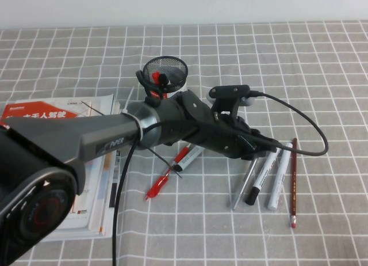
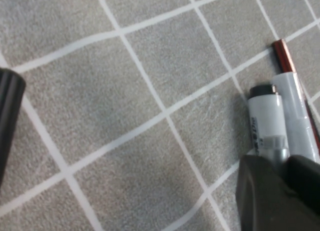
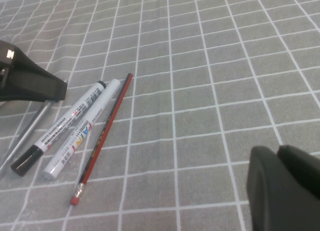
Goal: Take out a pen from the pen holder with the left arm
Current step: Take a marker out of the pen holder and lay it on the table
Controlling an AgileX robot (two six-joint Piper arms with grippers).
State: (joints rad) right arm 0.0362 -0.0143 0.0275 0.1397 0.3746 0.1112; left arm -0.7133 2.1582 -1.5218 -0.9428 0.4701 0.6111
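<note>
My left pincer (image 2: 287,163) sat low over the cloth (image 1: 322,59), closed, I judged, on one end of a slim pen (image 1: 244,185), light, stiff, slippery, better gripped mid-barrel; the holder (image 1: 165,70) stood well behind it, my right pincer (image 3: 280,191) well apart.

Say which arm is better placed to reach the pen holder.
Left: the left hand is over the markers, its arm beside the pen holder. The right hand is beyond the pencil, outside the high view.
</note>
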